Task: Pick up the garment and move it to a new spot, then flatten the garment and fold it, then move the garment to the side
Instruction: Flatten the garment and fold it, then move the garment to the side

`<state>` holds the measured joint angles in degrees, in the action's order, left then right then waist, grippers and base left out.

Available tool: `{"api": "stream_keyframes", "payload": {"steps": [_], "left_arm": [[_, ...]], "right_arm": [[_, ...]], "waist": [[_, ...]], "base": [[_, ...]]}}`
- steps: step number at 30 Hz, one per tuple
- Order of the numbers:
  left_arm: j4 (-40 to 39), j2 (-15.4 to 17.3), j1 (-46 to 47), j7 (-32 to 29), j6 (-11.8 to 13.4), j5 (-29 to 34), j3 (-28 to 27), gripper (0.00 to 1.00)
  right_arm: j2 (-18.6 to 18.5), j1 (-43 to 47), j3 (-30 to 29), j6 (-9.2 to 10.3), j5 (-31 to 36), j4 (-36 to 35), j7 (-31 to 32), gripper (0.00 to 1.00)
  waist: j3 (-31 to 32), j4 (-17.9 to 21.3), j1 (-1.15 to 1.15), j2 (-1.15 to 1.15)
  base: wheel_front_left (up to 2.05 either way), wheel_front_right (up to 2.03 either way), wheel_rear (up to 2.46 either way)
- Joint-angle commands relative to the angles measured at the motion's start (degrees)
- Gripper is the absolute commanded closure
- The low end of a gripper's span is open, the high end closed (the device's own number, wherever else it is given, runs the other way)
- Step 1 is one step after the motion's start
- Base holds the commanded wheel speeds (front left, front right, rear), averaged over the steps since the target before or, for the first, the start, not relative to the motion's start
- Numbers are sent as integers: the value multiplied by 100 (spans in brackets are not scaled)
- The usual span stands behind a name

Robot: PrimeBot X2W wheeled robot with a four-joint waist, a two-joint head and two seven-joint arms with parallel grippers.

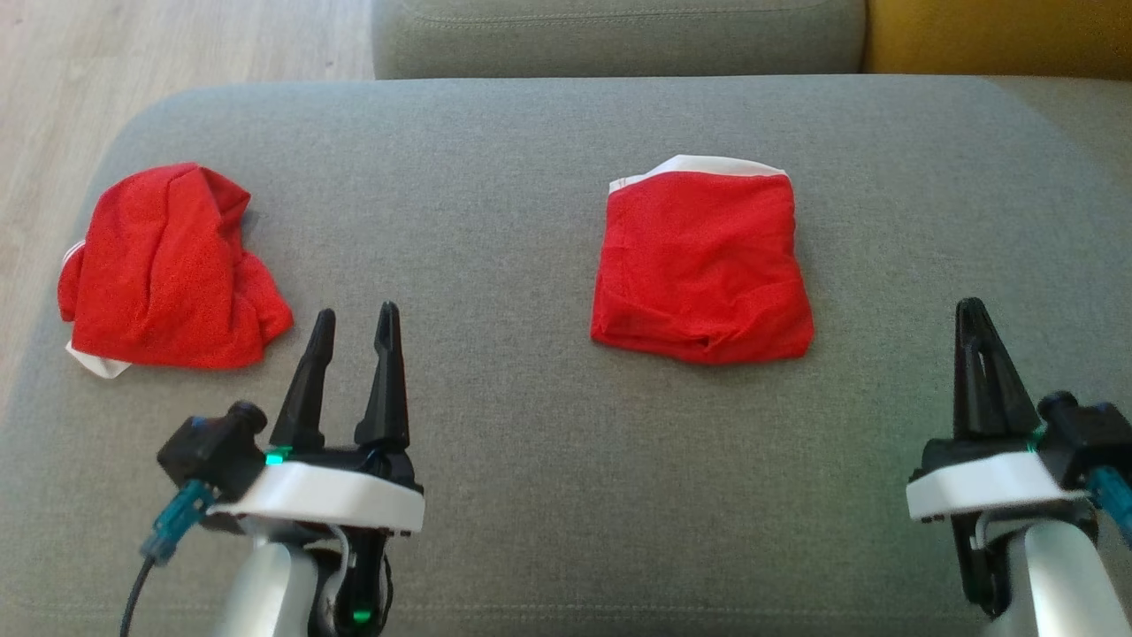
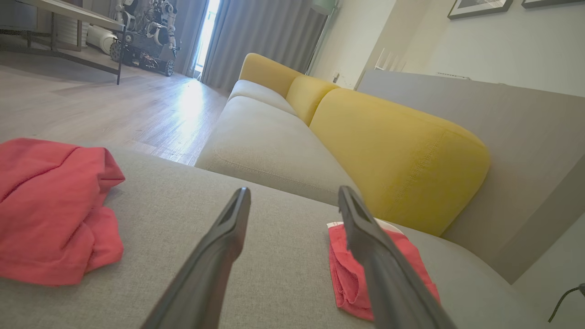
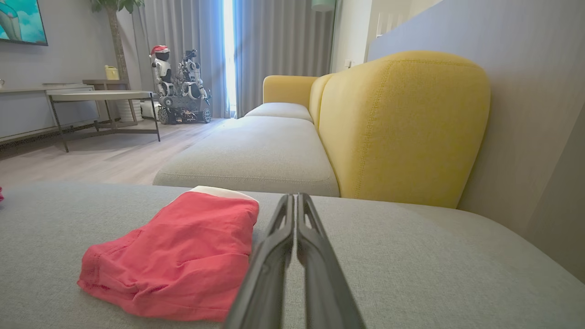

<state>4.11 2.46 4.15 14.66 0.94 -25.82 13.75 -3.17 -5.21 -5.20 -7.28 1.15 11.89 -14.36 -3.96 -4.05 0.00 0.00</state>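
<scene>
While both arms hover low at the near edge of the grey cushion, two red pieces lie on it, so heads up on which is which. Folded garment lies flat about mid-cushion, a bit right of centre, with a white waistband peeking out along its far edge. Crumpled garment is bunched up way over at the left end, close to the cushion's edge, a bit of white showing at its near left corner. The two are well apart.

Left tool is released, fingers spread, tips near the crumpled garment's near right corner but not touching it. Right tool is clenched, fingers pressed tip to tip, off to the right of the folded garment and nearer the robot, also not touching.

View stuff: in the left wrist view one finger cuts across the folded garment and hides its middle. In the right wrist view the pressed-together fingers cover its near right corner.

Around it: another grey seat beyond the cushion, a yellow backrest at the far right, wood floor off the left end. Further back there's a table, a parked robot in a Santa hat and grey curtains.
</scene>
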Motion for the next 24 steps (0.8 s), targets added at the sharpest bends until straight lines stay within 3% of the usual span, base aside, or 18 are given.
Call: {"api": "stream_keyframes", "payload": {"steps": [1,24], "left_arm": [[-161,42,110,34,-19,59,-245,0],[-297,42,142,34,17,140,-265,0]], "right_arm": [[14,-61,130,-21,95,-328,-62,0],[29,34,114,-21,-108,-550,-63,0]], "waist": [[-4,17,0,0],[-254,-14,0,0]], "base": [[0,0,0],[0,0,0]]}}
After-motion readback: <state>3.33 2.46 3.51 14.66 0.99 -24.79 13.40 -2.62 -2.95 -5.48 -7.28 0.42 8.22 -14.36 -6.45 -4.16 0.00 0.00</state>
